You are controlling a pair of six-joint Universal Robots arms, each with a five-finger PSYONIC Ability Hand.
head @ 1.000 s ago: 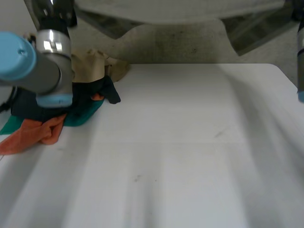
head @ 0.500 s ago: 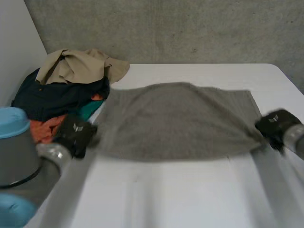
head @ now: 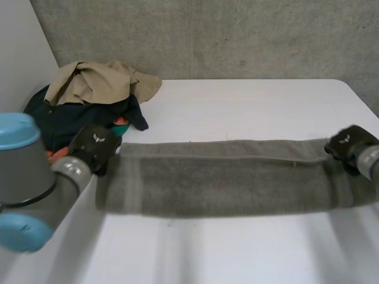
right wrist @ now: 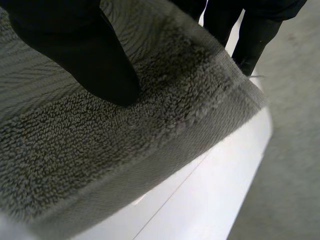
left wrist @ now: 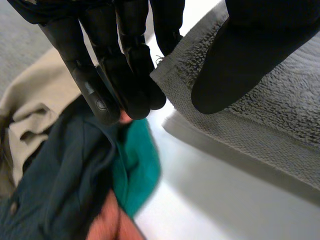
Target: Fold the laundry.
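Two corners of the grey towel [head: 225, 177], stretched across the white table [head: 249, 106], are pinched: left hand [head: 93, 148] beside the clothes pile [head: 89, 97], right hand [head: 349, 144] opposite, fingers [right wrist: 252, 40] partly hidden under cloth.

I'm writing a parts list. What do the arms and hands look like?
The left hand and right hand are black, with glossy fingers and a small white mark on each back. The left arm is a grey tube with light-blue caps.
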